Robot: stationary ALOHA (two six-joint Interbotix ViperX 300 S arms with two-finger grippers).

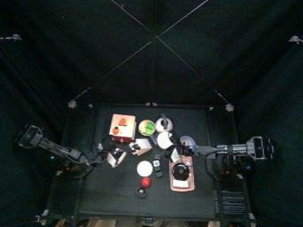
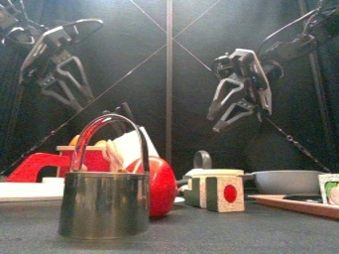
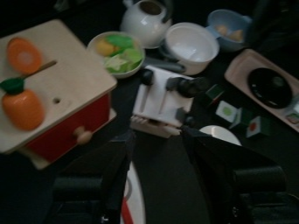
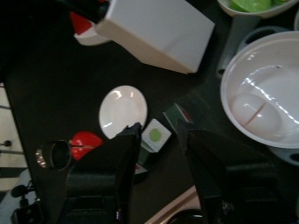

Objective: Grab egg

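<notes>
At the left side, the left end effector (image 3: 162, 154) hangs above the surface (image 1: 116, 193), and its two jaws stand well apart with nothing between them, so it is released. Below it, toward the back left of the surface, there is a wooden board (image 1: 119, 125) on a red base, with a toy carrot (image 3: 24, 107) lying on it. Just beside the board to the right stands a white bowl with green and yellow toy food in it, and in front of the board lies a white box (image 1: 117, 158). A small round white plate lies on the surface near the middle and toward the front, to the right of the white box and free of both end effectors. A small red ball (image 1: 145, 184) lies just in front of the plate. To the right of the plate is a pink tray (image 1: 182, 184) that carries a black pan (image 3: 271, 86), and behind the tray stands a white bowl (image 4: 267, 92). At the right side, the right end effector (image 4: 162, 140) hangs over the area between the plate and the tray; its jaws are also spread wide and they grasp nothing. In the right wrist view the plate shows just beyond its jaw tips, near a small tile (image 4: 156, 133) with a green mark.
</notes>
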